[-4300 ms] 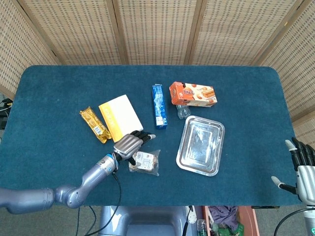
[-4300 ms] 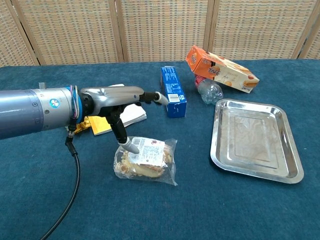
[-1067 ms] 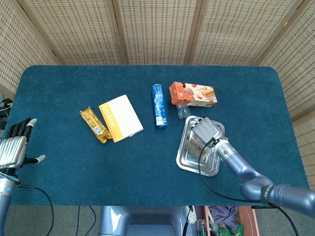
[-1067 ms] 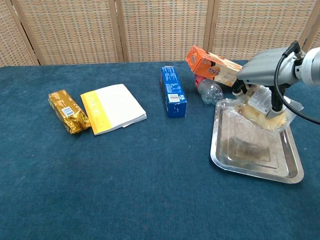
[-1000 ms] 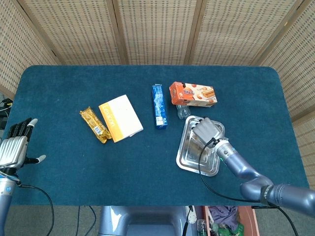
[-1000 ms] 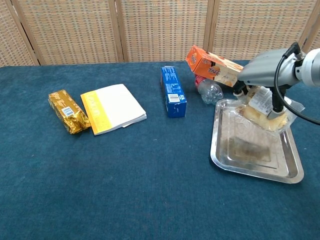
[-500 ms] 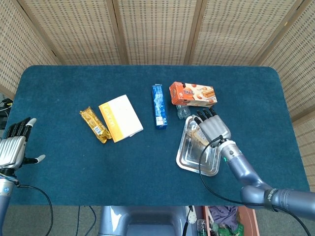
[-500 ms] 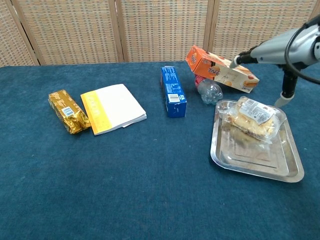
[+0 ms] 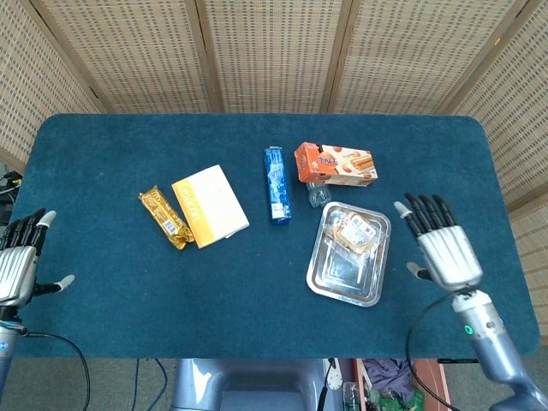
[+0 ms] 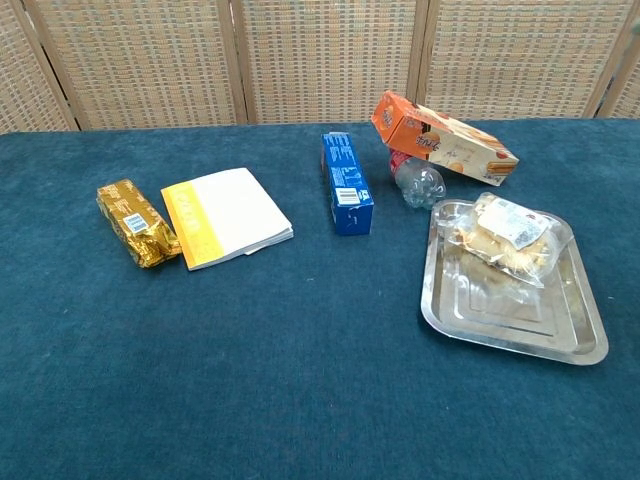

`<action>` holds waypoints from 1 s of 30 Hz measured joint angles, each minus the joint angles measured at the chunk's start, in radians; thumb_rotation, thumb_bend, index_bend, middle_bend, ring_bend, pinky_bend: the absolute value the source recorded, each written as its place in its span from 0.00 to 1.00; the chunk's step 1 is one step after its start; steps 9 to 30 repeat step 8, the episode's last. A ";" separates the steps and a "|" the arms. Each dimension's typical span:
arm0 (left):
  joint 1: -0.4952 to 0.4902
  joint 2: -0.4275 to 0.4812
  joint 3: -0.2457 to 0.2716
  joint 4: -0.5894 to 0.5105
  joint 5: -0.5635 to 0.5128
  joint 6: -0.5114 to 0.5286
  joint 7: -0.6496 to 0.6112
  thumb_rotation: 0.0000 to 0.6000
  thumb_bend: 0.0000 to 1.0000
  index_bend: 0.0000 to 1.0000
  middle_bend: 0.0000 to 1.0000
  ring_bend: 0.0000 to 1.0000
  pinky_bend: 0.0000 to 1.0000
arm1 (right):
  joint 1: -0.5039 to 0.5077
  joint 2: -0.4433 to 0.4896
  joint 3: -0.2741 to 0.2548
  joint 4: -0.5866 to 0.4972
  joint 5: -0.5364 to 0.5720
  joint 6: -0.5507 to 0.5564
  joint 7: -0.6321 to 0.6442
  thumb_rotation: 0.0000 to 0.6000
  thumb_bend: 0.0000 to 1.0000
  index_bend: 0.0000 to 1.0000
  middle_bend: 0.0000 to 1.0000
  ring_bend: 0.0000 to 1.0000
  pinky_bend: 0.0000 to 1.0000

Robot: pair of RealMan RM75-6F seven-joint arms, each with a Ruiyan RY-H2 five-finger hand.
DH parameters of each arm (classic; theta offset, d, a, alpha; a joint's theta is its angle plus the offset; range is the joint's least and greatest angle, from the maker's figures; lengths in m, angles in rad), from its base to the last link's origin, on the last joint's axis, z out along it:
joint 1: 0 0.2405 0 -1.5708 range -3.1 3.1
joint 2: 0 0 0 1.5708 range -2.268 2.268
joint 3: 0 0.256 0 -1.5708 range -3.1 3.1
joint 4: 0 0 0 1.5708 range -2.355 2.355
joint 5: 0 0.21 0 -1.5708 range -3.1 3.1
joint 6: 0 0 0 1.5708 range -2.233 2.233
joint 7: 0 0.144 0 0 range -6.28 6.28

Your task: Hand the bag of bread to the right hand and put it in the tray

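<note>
The clear bag of bread (image 9: pixel 355 231) (image 10: pixel 508 238) lies in the far end of the metal tray (image 9: pixel 330 276) (image 10: pixel 500 320), with nothing touching it. My right hand (image 9: pixel 443 247) hovers to the right of the tray, fingers spread and empty, seen only in the head view. My left hand (image 9: pixel 17 261) is at the table's left edge, fingers apart and holding nothing. Neither hand shows in the chest view.
An orange box (image 9: pixel 336 164) and a clear plastic bottle (image 10: pixel 418 180) lie just beyond the tray. A blue box (image 9: pixel 276 185), a white and yellow packet (image 9: pixel 209 205) and a gold wrapped bar (image 9: pixel 164 217) lie further left.
My right hand has let go of the bag and drawn back to the right of the tray. The bag now rests in the tray. The left hand has risen and moved to the table's left edge.
</note>
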 measured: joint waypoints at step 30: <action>0.036 -0.017 0.023 0.016 0.069 0.044 -0.009 1.00 0.00 0.00 0.00 0.00 0.00 | -0.248 -0.125 -0.047 0.194 -0.111 0.225 0.230 1.00 0.00 0.00 0.00 0.00 0.00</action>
